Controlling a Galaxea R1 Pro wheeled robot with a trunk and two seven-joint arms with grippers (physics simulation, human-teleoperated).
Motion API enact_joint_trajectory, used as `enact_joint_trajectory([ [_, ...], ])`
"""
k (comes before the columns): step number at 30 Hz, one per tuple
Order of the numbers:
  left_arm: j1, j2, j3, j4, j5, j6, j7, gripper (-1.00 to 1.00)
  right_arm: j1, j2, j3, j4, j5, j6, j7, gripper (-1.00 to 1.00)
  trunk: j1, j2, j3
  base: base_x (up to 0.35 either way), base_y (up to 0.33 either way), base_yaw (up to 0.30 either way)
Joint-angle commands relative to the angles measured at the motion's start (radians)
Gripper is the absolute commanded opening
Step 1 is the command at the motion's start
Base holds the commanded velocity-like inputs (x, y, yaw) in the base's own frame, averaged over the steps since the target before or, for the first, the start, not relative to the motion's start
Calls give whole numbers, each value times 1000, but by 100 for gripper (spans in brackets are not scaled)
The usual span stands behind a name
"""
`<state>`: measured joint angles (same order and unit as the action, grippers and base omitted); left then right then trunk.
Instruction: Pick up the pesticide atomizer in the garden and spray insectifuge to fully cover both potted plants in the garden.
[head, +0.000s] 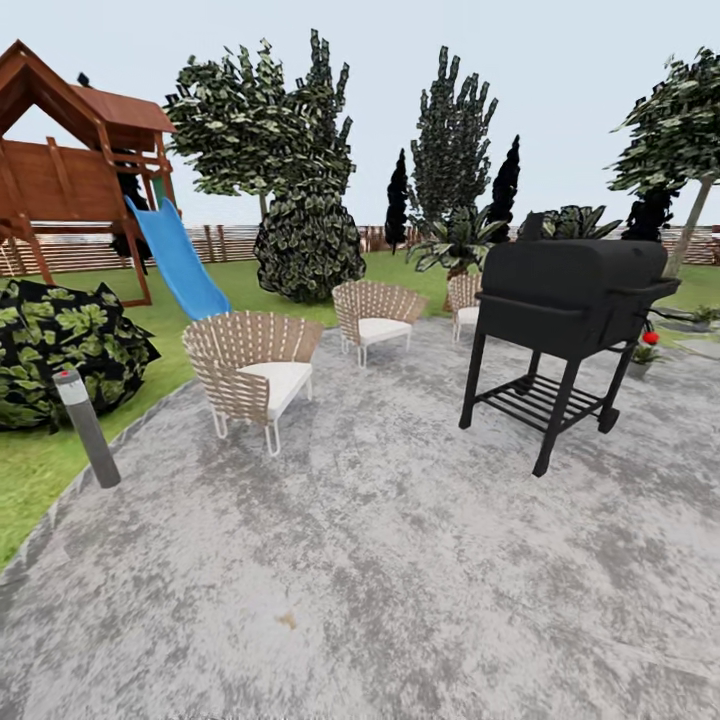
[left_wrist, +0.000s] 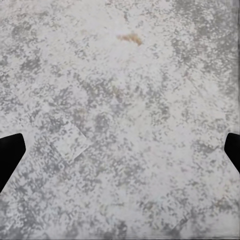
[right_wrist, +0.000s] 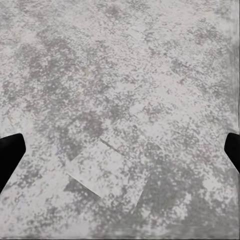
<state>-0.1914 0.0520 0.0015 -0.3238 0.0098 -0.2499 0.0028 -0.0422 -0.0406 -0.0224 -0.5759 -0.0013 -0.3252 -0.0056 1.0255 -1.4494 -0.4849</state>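
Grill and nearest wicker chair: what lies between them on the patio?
Nothing: in the head view, bare mottled patio runs between the grill and the nearest chair.

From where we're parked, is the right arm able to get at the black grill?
Probably not. The black grill stands well ahead across the patio, and the right gripper hangs open over bare paving. Nothing blocks the way; the base would need to drive closer first.

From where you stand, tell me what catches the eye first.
A black grill stands on the grey patio, right of centre. Three wicker chairs curve away to its left. At the far left, on the lawn, a wooden playhouse has a blue slide.
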Motion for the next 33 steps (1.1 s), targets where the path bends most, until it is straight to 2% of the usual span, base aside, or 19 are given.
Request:
enact_joint_trajectory([
  [1,0,0,0,0,1,-3,0,100,-1,0,-1,1,0,-3,-1,100,-1,-1,-1,-256,228,-288],
  [7,0,-1,0,0,1,-3,0,100,-1,0,-1,1,0,-3,-1,100,-1,-1,-4,-129,140,-288],
  [18,0,0,0,0,1,-3,0,100,-1,0,-1,1,0,-3,-1,100,-1,-1,-8,-5,7,-288],
  [33,0,0,0,0,2,-3,0,100,-1,1,-1,1,0,-3,-1,100,57,-106,-60,0,0,-288],
])
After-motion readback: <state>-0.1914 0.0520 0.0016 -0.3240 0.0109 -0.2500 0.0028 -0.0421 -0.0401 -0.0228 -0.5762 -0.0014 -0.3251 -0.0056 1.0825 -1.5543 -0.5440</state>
